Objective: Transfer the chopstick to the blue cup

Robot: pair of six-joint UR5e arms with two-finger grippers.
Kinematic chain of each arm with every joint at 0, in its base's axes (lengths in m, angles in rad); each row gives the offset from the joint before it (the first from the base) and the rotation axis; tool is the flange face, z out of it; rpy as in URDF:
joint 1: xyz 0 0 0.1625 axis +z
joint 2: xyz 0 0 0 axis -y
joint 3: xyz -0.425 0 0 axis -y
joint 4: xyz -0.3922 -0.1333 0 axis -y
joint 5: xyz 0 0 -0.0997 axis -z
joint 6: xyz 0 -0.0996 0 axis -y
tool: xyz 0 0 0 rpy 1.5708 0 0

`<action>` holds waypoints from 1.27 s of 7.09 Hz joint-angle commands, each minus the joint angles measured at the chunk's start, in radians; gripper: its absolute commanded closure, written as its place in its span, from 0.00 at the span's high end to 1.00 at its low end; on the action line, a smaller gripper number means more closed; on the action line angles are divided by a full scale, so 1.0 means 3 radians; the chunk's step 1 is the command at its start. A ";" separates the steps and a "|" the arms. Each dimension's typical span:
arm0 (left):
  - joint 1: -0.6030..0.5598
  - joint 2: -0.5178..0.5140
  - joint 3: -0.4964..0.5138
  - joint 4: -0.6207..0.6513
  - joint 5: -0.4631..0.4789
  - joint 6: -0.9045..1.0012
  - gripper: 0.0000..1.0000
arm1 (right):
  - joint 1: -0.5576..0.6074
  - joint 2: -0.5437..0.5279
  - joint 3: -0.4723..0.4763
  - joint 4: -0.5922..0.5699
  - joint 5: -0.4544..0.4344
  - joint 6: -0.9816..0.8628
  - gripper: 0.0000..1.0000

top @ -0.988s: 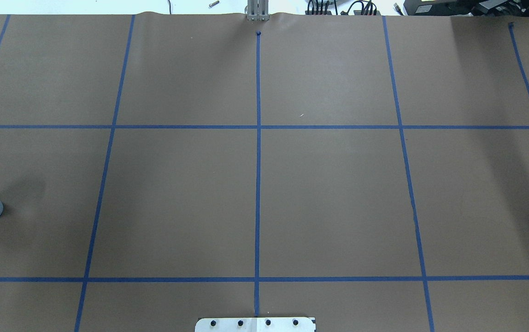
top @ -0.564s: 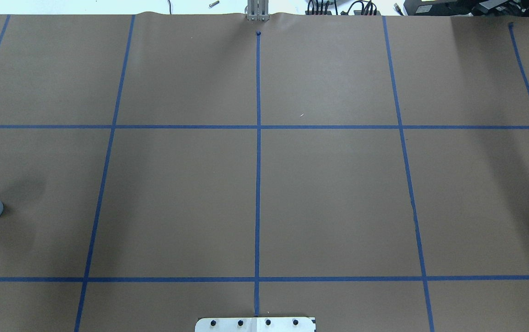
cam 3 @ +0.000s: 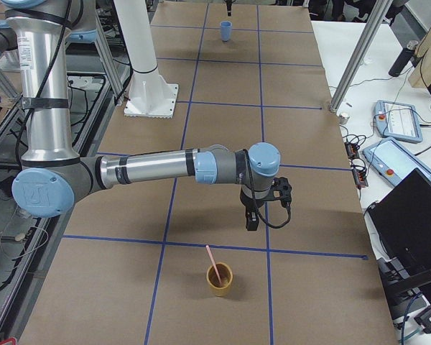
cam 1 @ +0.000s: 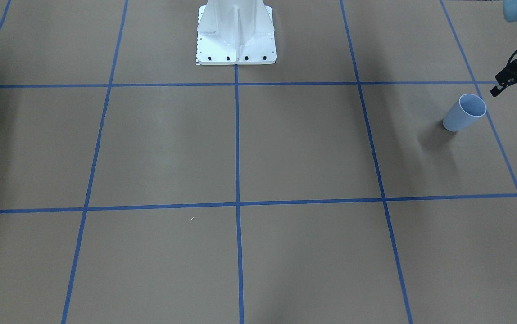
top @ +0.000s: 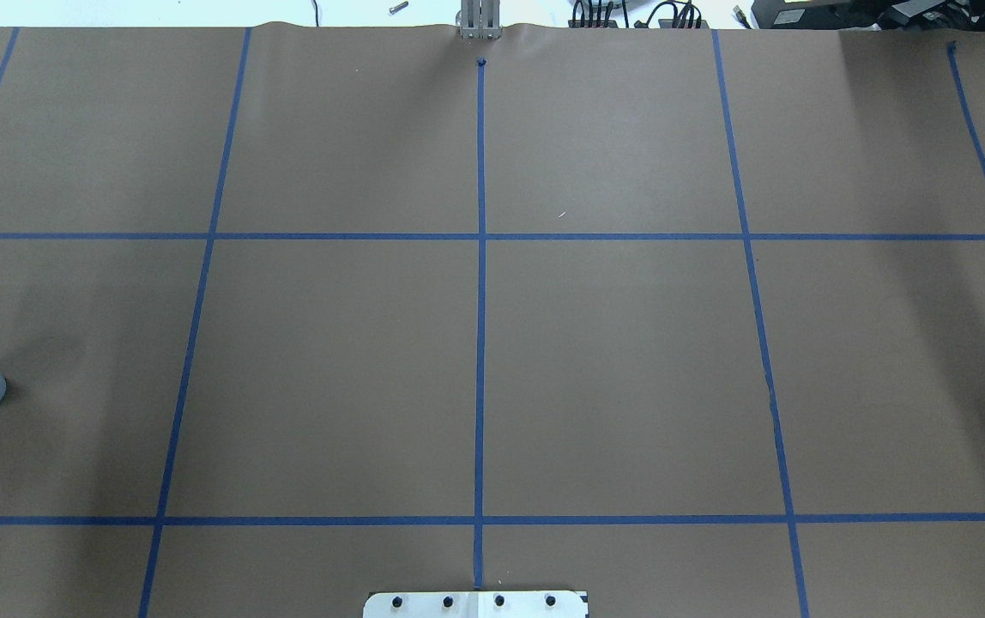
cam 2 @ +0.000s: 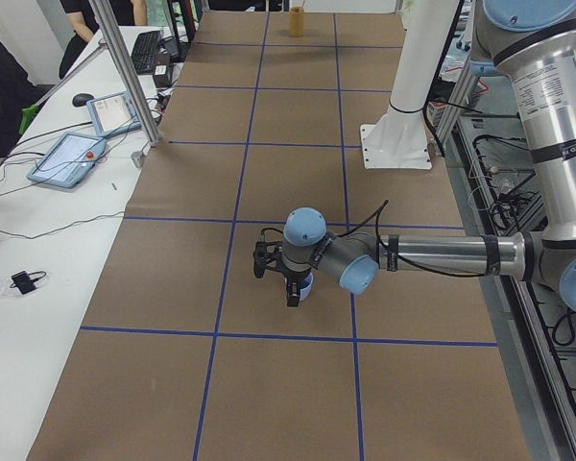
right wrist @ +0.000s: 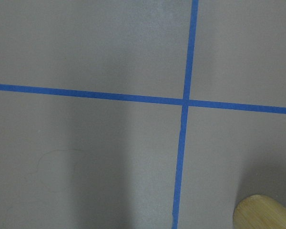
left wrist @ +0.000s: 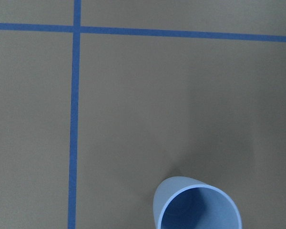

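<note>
1. Nearest, at the table's right end, the chopstick [cam 3: 211, 257] leans in the tan cup [cam 3: 219, 282], not yet picked up. I'd say the whole transfer is left.
2. The right gripper [cam 3: 250, 223] hangs just beyond that cup. Its jaws are spread.
3. At the far end, the blue cup [cam 1: 464, 113] is empty. The left gripper [cam 1: 510, 91] is beside it, spread and holding nothing.

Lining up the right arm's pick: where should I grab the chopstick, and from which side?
Grip the chopstick by its bare upper end, above the rim of the tan cup, coming down from above. It leans in the cup, so only that end is free.
</note>
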 commanded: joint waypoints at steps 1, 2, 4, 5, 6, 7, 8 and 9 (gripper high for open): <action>0.0063 -0.0170 0.0238 -0.0086 0.0034 -0.0053 0.98 | 0.0000 0.0004 -0.0001 -0.0004 0.0011 0.0078 1.00; 0.0079 -0.0170 0.0233 -0.0112 0.0014 -0.0063 0.98 | 0.0000 0.0009 -0.0006 -0.0004 0.0011 0.0078 1.00; 0.0186 -0.0145 0.0233 -0.0112 0.0008 -0.0048 0.98 | 0.0000 0.0009 -0.0006 -0.0004 0.0021 0.0083 1.00; 0.0232 -0.0099 0.0233 -0.0178 0.0008 -0.0048 0.98 | 0.0000 0.0004 -0.0006 -0.0004 0.0021 0.0083 1.00; 0.0288 -0.0079 0.0238 -0.0204 0.0008 -0.0048 0.98 | 0.0000 0.0009 -0.0006 -0.0009 0.0021 0.0083 1.00; 0.0329 -0.0078 0.0238 -0.0204 0.0008 -0.0048 0.98 | 0.0000 0.0009 -0.0006 -0.0009 0.0021 0.0083 1.00; 0.0380 -0.0078 0.0243 -0.0204 0.0003 -0.0048 0.98 | 0.0000 0.0009 -0.0006 -0.0009 0.0026 0.0108 1.00; 0.0386 -0.0078 0.0248 -0.0194 -0.0007 -0.0053 0.65 | 0.0000 0.0009 -0.0006 -0.0009 0.0026 0.0113 1.00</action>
